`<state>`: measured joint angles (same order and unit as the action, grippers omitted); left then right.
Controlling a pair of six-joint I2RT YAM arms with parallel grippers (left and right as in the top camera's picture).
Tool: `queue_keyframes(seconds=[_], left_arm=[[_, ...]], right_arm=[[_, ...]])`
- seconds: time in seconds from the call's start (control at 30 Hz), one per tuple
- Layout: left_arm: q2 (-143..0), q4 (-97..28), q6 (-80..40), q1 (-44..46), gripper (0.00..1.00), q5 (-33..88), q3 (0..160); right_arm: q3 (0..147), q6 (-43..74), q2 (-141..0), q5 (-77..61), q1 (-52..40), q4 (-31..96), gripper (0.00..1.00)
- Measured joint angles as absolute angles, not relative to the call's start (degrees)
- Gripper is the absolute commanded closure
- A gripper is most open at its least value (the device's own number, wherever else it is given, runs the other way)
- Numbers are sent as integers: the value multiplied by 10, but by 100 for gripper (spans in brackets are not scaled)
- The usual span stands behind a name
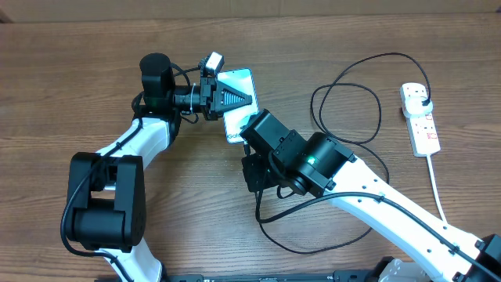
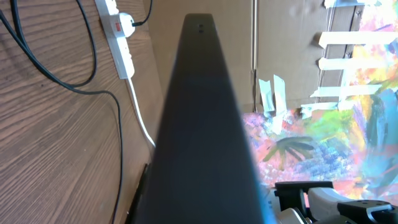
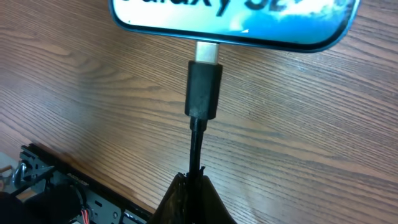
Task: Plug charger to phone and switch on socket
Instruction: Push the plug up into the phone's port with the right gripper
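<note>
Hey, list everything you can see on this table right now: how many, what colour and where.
phone: one, light blue screen with black edge, middle of the table towards the far side.
charger: one, black, looping over the table's right half; its connector meets the phone's bottom edge.
power strip: one, white with red switches, far right, white cord trailing towards the near edge.
table: one, brown wood.
left gripper: one, black, shut on the phone.
right gripper: one, black, shut on the charger just behind its connector.

The phone (image 3: pixel 236 18) glows blue-teal, black-edged; the charger (image 3: pixel 204 87) is black; the socket (image 1: pixel 423 125) white, marked red; the table (image 1: pixel 78 78) brown woodgrain.
</note>
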<state>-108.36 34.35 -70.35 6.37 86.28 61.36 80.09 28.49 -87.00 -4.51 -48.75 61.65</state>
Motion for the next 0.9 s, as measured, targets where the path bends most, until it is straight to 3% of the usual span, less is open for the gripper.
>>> queue_keyframes(seconds=[0.63,0.73,0.9], left_arm=[[-1084,344,-703,62,96,855,617],[-1084,345,-703,58,96,854,620],[-1084,344,-701,59,96,870,621]], right_arm=[[801,244,-870,31,-488,553,96],[801,237,-870,35,-488,543,90],[802,231,-870,51,-487,530,72]])
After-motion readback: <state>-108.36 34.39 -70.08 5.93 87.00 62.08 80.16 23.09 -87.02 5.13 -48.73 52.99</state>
